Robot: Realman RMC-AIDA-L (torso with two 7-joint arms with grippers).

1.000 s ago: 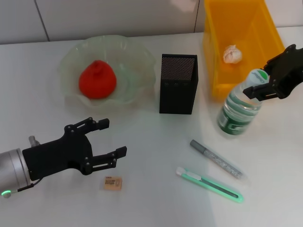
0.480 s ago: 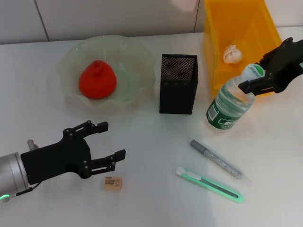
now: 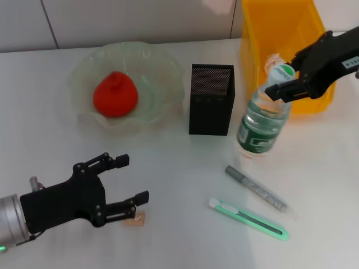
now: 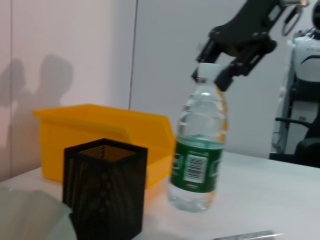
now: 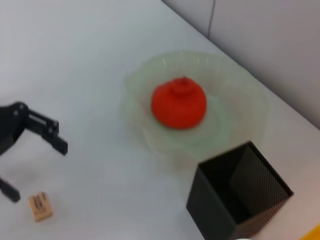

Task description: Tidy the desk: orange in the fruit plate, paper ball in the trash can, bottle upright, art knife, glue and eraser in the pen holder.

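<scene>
Left gripper low over the desk front-left, fingers spread, small tan eraser under the lower fingertip. Clear ribbed plastic bottle, green label, standing, long axis near vertical, neck tipped slightly toward the yellow bin. Right gripper clamped on its cap.

A white tabletop fills the scene, and a pale panelled wall runs along its far edge; a white machine stands in the room beyond
</scene>
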